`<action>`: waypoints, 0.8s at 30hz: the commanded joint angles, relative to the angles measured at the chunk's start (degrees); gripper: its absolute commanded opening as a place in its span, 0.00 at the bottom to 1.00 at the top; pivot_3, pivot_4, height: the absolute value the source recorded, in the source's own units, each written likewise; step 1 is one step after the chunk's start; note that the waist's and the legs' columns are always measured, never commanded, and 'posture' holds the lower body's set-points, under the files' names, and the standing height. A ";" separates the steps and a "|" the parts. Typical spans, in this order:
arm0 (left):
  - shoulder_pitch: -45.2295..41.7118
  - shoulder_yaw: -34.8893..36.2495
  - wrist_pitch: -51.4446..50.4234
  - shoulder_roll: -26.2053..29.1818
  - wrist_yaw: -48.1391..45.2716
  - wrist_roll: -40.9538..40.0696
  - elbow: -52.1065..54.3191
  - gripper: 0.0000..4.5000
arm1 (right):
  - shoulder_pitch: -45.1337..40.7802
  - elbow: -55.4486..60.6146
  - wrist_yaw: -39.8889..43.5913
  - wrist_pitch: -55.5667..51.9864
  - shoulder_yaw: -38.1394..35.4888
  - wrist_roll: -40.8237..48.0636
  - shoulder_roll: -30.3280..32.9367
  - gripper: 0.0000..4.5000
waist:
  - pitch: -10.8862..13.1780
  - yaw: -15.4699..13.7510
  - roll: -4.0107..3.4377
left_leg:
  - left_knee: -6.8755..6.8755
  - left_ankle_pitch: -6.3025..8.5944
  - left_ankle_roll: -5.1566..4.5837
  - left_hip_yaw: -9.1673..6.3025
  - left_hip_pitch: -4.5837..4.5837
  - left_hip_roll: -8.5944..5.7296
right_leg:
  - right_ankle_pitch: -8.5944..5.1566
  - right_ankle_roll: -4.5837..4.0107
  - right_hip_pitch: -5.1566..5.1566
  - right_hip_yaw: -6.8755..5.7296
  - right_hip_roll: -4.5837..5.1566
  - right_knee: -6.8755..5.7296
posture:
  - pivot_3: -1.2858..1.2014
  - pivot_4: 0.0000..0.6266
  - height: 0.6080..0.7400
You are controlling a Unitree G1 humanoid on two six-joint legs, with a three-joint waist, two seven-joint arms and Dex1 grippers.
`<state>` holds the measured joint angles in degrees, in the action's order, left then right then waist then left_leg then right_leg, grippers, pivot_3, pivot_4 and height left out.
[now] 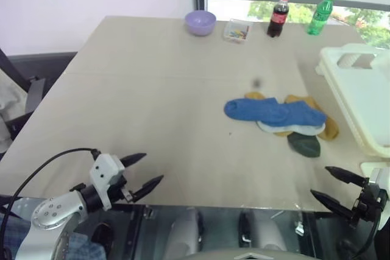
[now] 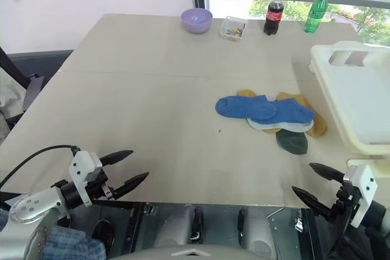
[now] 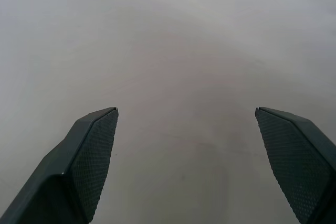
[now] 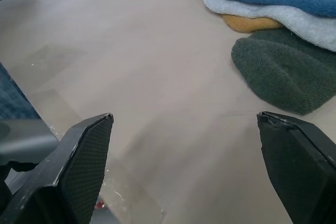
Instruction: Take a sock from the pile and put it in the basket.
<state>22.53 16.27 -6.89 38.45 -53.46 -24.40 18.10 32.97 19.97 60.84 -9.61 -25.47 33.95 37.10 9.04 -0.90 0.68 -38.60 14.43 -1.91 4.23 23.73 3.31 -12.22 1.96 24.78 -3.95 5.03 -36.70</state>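
Nothing of the task looks done yet: the pile (image 1: 283, 120) lies whole on the worktop (image 1: 152, 101), at about four o'clock from its middle, and no sock can be seen in the part of the basket (image 1: 359, 98) that shows. The basket stands just beside the pile at three o'clock, near the worktop's right edge. Both tools hang at the near edge, well apart from the socks, the left tool (image 1: 141, 172) at seven o'clock and the right tool (image 1: 339, 188) at five o'clock, each released with its black fingers spread wide and nothing between them. Left to do, as I judge it: reach to the pile, pinch one sock, carry it over the thick rim and let go. The socks are soft ribbed knit, limp and overlapping, a royal blue one on top, pale grey-white and mustard beneath, a dark green toe at the near side. The basket is smooth, hard, cream plastic; the worktop is matt beige.
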 commanded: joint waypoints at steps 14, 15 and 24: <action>-1.33 0.62 -1.26 0.48 -1.73 -3.26 1.94 0.99 | -1.90 1.73 -0.70 0.19 0.97 -0.22 -0.23 1.00 | 0.00 0.00 0.00 | 0.00 -0.02 -0.04 0.00 0.01 -0.02 | 0.00 0.00 -0.01 0.00 -0.02 0.00 | 0.52 0.24 0.97; -1.28 0.68 -1.28 0.52 -1.80 -3.29 1.92 0.99 | -1.98 1.84 -0.67 0.26 1.12 -0.30 -0.23 1.00 | 0.00 0.00 0.00 | 0.00 -0.02 -0.04 0.00 0.01 -0.02 | 0.00 0.00 -0.01 0.00 -0.02 0.00 | 0.52 0.24 0.97; -1.35 2.74 -2.96 2.99 -6.51 -7.52 1.77 0.99 | -5.74 5.31 -3.77 -1.93 3.84 -0.20 -0.08 1.00 | 0.00 0.01 0.01 | 0.00 -0.03 -0.05 0.00 -0.01 -0.02 | 0.00 0.00 -0.01 0.00 -0.02 -0.01 | 0.52 0.24 0.97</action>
<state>21.42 16.60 -9.87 40.02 -58.20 -30.44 18.48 28.10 22.53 58.20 -11.11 -22.11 33.37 37.03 9.03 -0.89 0.69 -38.61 14.40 -1.96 4.23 23.72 3.29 -12.22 1.95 24.77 -3.96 4.99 -36.71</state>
